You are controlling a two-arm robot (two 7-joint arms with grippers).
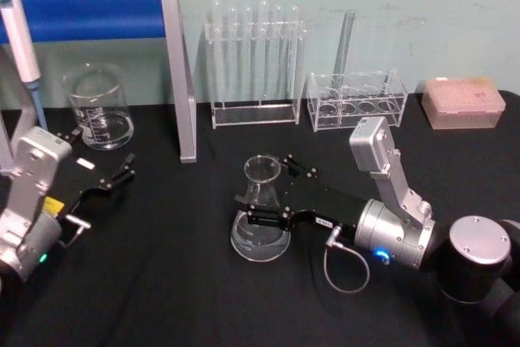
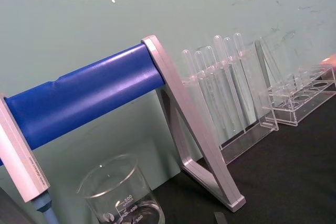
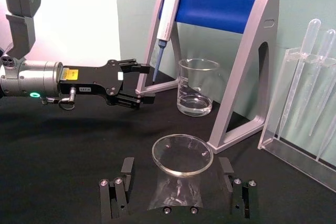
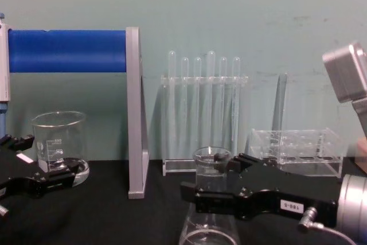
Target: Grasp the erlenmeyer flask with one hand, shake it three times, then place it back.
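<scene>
The erlenmeyer flask (image 1: 262, 205) (image 4: 210, 171) stands upright on the black table, near the middle. My right gripper (image 1: 266, 189) reaches in from the right at neck height, open, with one black finger on each side of the neck. In the right wrist view the flask's rim (image 3: 182, 155) sits between the two fingers (image 3: 126, 167), with a gap on both sides. The same gripper (image 4: 209, 176) shows large in the chest view, straddling the glass. My left gripper (image 1: 126, 170) (image 3: 145, 83) rests open at the far left, beside the beaker.
A glass beaker (image 1: 99, 110) stands back left under the blue-barred pipette stand (image 1: 180, 79), which holds a pipette (image 3: 167, 9). A test tube rack (image 1: 253, 62), a second clear rack (image 1: 357, 101) and a pink tip box (image 1: 461, 103) line the back edge.
</scene>
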